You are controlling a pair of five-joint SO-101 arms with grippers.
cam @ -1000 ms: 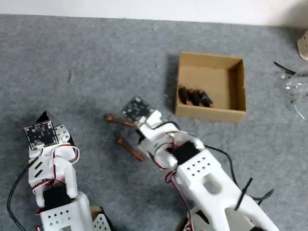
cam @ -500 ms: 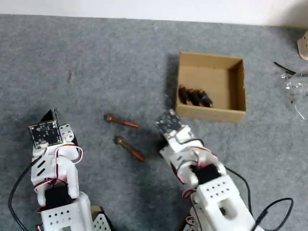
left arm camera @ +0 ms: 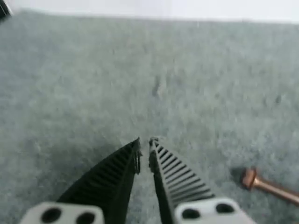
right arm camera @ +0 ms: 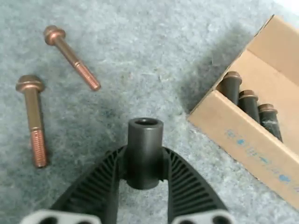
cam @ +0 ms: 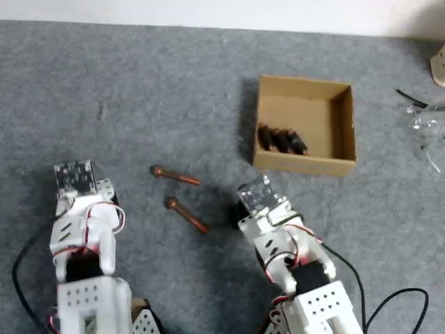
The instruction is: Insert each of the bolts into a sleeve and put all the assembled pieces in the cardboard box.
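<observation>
Bolts lie loose near the middle of the grey bench [cam: 139, 83], the far bolt [cam: 175, 175] just beyond the near bolt [cam: 188, 215]. The right arm comes in from 5 o'clock, and its right tool [right arm camera: 145, 156] clamps a dark sleeve [right arm camera: 145, 135], with the bolts at its 10 o'clock. The left arm enters from 7 o'clock, and its left tool [left arm camera: 145, 148] is narrowed to a slit on nothing. At 2 o'clock the cardboard box [cam: 304, 165] holds three assembled pieces [cam: 281, 140].

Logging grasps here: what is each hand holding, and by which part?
The right hand grips a dark sleeve around its rear half; the left hand, shut, holds nothing.
</observation>
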